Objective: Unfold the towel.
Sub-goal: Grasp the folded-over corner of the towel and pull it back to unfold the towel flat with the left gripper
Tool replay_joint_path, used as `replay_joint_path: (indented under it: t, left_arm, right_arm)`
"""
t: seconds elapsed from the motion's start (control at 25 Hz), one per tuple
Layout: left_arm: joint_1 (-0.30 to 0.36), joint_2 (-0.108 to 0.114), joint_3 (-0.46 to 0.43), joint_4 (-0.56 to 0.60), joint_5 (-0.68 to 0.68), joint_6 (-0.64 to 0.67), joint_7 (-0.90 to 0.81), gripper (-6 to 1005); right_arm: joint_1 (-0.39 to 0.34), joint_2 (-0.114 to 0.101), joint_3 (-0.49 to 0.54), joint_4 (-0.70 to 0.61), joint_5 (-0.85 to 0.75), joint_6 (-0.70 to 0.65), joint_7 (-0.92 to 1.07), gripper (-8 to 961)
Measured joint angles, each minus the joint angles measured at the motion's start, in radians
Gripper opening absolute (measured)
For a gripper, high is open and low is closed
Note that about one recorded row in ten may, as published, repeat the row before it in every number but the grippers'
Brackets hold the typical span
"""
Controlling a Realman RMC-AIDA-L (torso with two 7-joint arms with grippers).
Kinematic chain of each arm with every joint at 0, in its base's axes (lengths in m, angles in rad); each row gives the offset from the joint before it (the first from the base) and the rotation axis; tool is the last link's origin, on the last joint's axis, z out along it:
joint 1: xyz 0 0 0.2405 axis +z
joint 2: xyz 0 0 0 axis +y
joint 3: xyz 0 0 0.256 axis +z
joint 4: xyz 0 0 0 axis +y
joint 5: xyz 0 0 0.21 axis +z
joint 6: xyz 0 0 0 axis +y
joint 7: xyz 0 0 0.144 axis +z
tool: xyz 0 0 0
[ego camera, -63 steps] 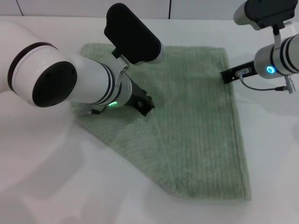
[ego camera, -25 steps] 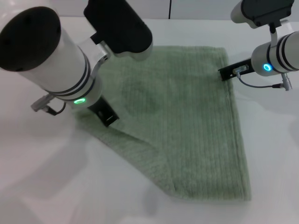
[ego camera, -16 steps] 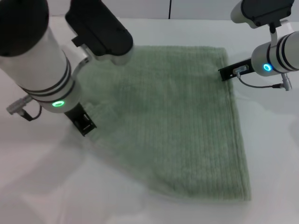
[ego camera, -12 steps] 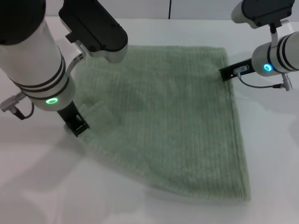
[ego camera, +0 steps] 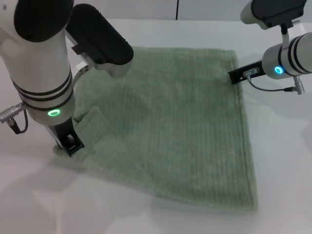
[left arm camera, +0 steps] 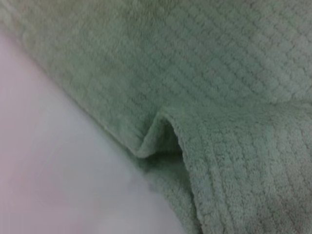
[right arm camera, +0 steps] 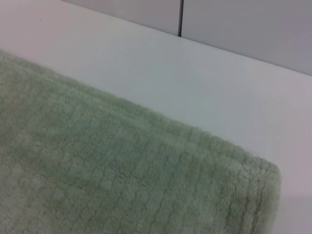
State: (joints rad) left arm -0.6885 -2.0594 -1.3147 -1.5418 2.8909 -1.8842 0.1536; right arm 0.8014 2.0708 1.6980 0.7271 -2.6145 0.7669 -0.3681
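Observation:
The pale sage-green towel point(ego camera: 180, 131) lies spread almost flat on the white table, seen from the head view. My left gripper point(ego camera: 69, 143) is a little above the table at the towel's near left corner and shut on it, with a small raised fold point(ego camera: 95, 119) in the cloth beside it. The left wrist view shows that ribbed cloth and fold point(left arm camera: 161, 131) close up. My right gripper point(ego camera: 236, 77) is at the towel's far right corner, touching its edge. The right wrist view shows that hemmed corner point(right arm camera: 234, 175) lying on the table.
The white table point(ego camera: 282, 170) runs all round the towel. A wall with a dark vertical seam point(ego camera: 176, 9) stands behind the far edge. My bulky left arm point(ego camera: 46, 73) hangs over the towel's left side and hides part of it.
My left gripper has pulled the folded corner from the towel's middle out to the near left. The flap has mostly opened, but the towel does not yet lie square. The right arm has stayed still.

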Motion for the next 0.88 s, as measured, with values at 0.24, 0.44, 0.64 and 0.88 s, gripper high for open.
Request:
replay_joint_path:
  t: [0.24,0.44,0.64,0.88]
  left_arm:
    - [0.009,-0.001,0.005,0.018,-0.001,-0.020,-0.048,51]
    - [0.019,-0.001,0.011,0.035,-0.001,-0.049,-0.085,55]
    - [0.032,-0.004,0.018,0.042,-0.002,-0.055,-0.115,60]
    - [0.036,-0.007,0.099,0.034,-0.003,-0.020,-0.139,66]
  right_arm:
    - [0.000,0.000,0.002,0.000,-0.003,0.000,0.000,83]
    - [0.000,0.000,0.002,0.004,-0.006,0.001,0.000,86]
    - [0.000,0.000,0.005,0.003,-0.006,0.006,-0.011,89]
    - [-0.003,0.000,0.014,0.002,-0.003,0.010,-0.022,92]
